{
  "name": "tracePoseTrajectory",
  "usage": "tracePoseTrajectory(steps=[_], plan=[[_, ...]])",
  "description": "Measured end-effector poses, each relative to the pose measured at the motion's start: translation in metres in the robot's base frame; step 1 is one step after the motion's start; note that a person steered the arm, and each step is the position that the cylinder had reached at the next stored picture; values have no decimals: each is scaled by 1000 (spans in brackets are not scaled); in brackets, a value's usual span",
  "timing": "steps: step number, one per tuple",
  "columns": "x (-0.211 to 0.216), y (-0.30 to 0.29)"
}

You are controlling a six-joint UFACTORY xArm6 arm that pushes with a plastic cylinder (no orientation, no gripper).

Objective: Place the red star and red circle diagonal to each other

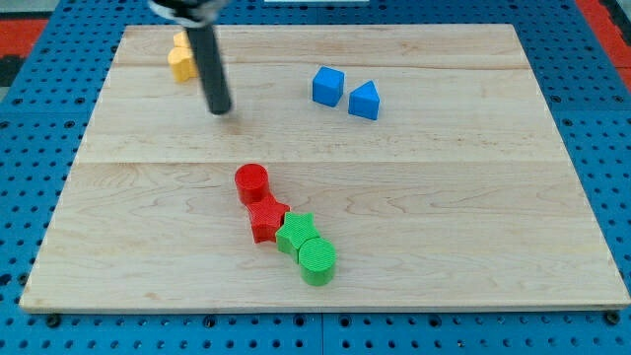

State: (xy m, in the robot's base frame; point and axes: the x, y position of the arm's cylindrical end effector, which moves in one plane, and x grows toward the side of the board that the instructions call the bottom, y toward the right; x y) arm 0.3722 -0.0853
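Observation:
The red circle (251, 182) stands near the board's middle, touching the red star (266, 219) just below and to its right. The green star (297, 234) touches the red star's right side, and the green circle (317, 261) touches the green star below it, so the four form a diagonal chain. My tip (219, 109) is on the board above and slightly left of the red circle, well apart from it.
A yellow block (181, 60) sits at the top left, partly behind the rod. A blue cube (328, 86) and a blue triangular block (364, 101) sit at the top centre. The wooden board (473, 197) lies on a blue pegboard.

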Motion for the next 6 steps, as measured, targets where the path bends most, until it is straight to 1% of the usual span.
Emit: tracePoseTrajectory(steps=[1,2,3,5,6], plan=[[34,103],[99,131],[137,34],[98,6],[121,-69]])
